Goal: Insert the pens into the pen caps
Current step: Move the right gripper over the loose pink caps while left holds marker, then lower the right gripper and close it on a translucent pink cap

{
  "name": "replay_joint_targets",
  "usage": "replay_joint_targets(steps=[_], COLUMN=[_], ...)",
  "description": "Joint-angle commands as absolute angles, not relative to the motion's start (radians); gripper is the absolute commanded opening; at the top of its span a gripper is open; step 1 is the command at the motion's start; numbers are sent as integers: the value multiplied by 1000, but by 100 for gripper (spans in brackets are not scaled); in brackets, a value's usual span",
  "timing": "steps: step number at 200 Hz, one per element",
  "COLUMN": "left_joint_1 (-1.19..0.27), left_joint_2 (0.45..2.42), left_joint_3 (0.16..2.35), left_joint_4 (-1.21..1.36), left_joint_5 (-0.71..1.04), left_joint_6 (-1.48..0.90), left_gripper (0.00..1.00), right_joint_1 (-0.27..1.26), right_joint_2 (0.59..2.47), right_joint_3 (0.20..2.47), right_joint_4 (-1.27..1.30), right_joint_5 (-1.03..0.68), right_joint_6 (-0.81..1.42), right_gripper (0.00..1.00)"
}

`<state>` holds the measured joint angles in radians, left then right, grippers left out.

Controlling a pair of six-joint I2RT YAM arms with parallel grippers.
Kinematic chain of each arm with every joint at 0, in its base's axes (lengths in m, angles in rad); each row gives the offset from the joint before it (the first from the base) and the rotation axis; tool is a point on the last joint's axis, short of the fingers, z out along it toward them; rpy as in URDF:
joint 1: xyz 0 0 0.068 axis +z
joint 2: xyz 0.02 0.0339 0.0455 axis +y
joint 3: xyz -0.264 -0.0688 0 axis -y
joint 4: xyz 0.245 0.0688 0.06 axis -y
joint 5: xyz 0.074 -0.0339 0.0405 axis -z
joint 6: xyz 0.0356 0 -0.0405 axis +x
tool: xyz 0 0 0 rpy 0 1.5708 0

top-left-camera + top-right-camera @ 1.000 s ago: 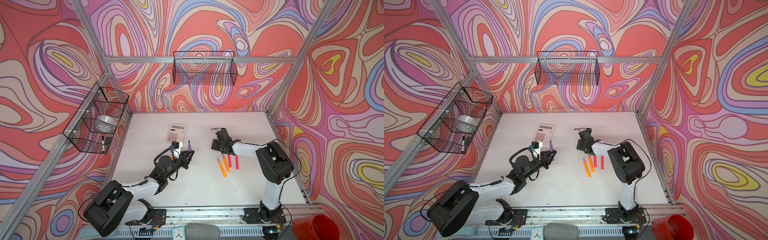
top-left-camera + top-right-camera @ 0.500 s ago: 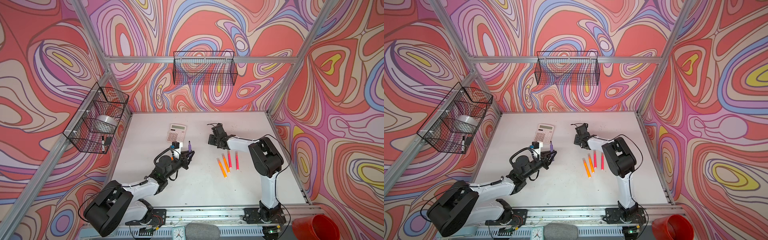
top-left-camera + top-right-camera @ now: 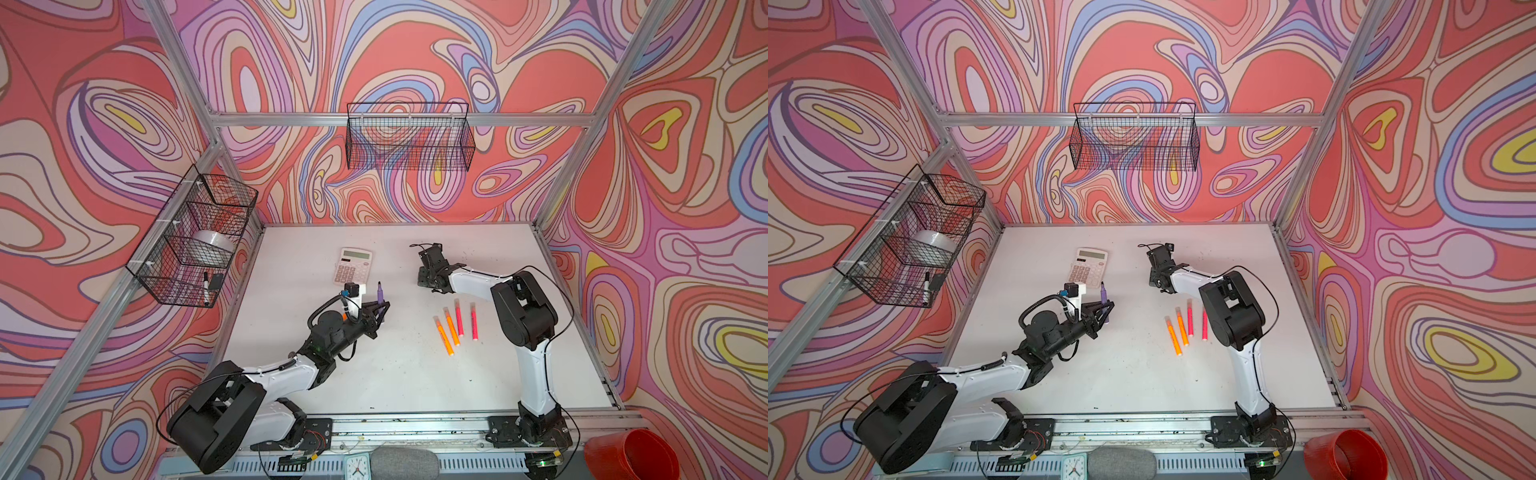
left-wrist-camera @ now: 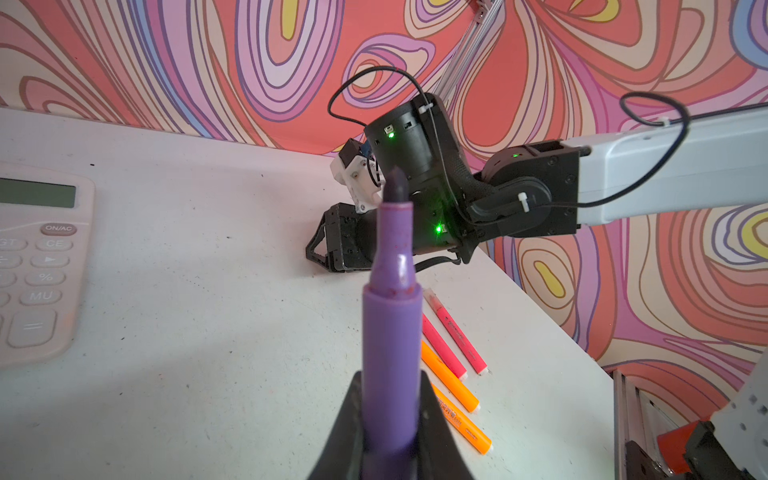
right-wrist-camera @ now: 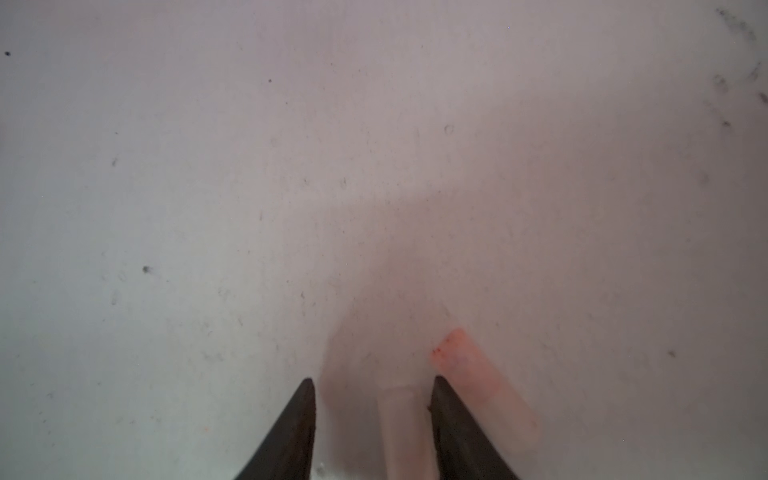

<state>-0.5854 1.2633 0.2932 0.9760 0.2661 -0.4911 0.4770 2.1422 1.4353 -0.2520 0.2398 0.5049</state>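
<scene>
Left claw [image 4: 390, 382] pinches the purple pen [image 4: 388, 324]; right claw [image 5: 372, 380], spread, straddles a pen cap [image 5: 401, 424], likely light and slippery: take its middle gently.

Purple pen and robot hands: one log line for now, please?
left hand: shut on purple pen, tip uncapped | right hand: open around pen cap on table

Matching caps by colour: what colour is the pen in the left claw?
The pen is purple, with a darker tip; clearest in the left wrist view.
</scene>
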Motion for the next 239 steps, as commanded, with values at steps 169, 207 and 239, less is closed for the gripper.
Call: replay_joint_targets(steps=[169, 207, 239], left_joint_1=[-586, -586, -586], left_joint_2=[1236, 1239, 1240], left_joint_3=[318, 321, 322], left_joint_4=[989, 989, 989], left_joint_5=[287, 290, 291], left_joint_6=[-502, -502, -501], left_gripper=[0, 0, 0], right_joint_1=[473, 471, 474], right_joint_2=[2201, 2191, 2170], right_joint_3=[1472, 1464, 1444], right_joint_4=[-420, -432, -427], right_joint_5=[202, 208, 203], right_joint_6=[450, 453, 455], right_gripper=[27, 20, 23])
